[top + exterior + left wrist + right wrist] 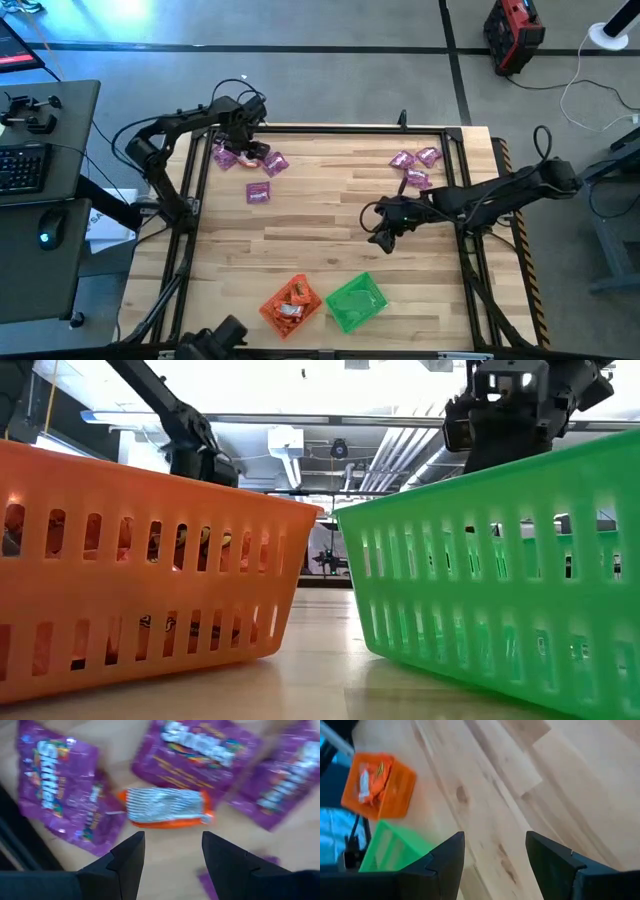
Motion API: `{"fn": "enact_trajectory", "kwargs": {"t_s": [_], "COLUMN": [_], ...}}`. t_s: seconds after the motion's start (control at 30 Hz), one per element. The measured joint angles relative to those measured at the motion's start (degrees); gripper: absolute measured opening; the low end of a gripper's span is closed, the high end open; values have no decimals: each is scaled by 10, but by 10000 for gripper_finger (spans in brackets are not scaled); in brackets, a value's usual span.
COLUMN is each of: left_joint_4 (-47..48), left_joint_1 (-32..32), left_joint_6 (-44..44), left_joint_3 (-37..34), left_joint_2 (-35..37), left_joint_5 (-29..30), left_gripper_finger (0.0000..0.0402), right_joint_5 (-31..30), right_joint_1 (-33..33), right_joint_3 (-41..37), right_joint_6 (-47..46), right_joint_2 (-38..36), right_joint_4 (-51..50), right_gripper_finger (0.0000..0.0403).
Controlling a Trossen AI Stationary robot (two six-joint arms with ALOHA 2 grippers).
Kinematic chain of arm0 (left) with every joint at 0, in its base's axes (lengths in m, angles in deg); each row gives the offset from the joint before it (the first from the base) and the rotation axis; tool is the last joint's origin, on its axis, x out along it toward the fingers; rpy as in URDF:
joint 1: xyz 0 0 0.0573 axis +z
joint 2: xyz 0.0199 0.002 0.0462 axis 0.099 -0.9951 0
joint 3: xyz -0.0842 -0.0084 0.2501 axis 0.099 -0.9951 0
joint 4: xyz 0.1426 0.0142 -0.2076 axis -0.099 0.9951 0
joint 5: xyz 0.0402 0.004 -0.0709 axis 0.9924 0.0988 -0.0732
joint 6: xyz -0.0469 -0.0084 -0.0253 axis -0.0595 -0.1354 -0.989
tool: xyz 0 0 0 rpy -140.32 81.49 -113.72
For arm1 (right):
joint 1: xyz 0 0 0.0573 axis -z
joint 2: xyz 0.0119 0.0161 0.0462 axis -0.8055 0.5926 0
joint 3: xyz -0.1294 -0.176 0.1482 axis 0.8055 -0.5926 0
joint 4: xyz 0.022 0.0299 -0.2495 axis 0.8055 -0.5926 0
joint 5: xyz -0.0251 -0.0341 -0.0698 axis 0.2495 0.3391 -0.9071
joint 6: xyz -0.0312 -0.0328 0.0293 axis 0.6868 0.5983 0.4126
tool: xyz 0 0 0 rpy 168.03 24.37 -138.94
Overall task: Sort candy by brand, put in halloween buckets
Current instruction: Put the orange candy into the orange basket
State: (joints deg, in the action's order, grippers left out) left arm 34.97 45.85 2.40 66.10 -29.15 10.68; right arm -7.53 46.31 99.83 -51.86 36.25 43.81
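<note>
In the high view, your left gripper (248, 128) hung over the purple packets (247, 158) at the upper left of the table (320, 250), likely because an orange packet sat mixed in there; a second purple cluster (414, 165) lay at the upper right. The right gripper (381, 235) sat mid-table, right of centre, empty, perhaps heading to or from the buckets. The orange bucket (292, 304) and green bucket (357, 301) stood side by side at the bottom centre, orange packets already in the first, the green apparently empty. In the low view, both buckets filled the frame, and dark shapes showed through the orange one's slots. In the left wrist view, your fingers (129, 855) were spread and held nothing; the orange packet (167, 808) lay just above the gap, centred between them, purple packets around it. In the right wrist view, the fingers (450, 857) stood apart over bare wood, the buckets at the left edge.
</note>
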Motion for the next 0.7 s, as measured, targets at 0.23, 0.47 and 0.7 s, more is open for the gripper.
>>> {"fn": "enact_trajectory", "kwargs": {"t_s": [0.23, 0.47, 0.7], "left_joint_4": [-10, -43, -44], "left_joint_1": [31, 48, 48], "left_joint_6": [4, 24, 35], "left_joint_3": [0, 0, 0], "left_joint_2": [-47, -61, -61], "left_joint_5": [24, 3, -12], "left_gripper_finger": [186, 184, 83], "right_joint_5": [-55, -80, -90], "right_joint_1": [0, 0, 0], "right_joint_3": [0, 0, 0], "right_joint_6": [-59, -88, -88], "right_joint_2": [0, 0, 0], "right_joint_4": [49, 73, 73], "right_gripper_finger": [204, 204, 204]}}
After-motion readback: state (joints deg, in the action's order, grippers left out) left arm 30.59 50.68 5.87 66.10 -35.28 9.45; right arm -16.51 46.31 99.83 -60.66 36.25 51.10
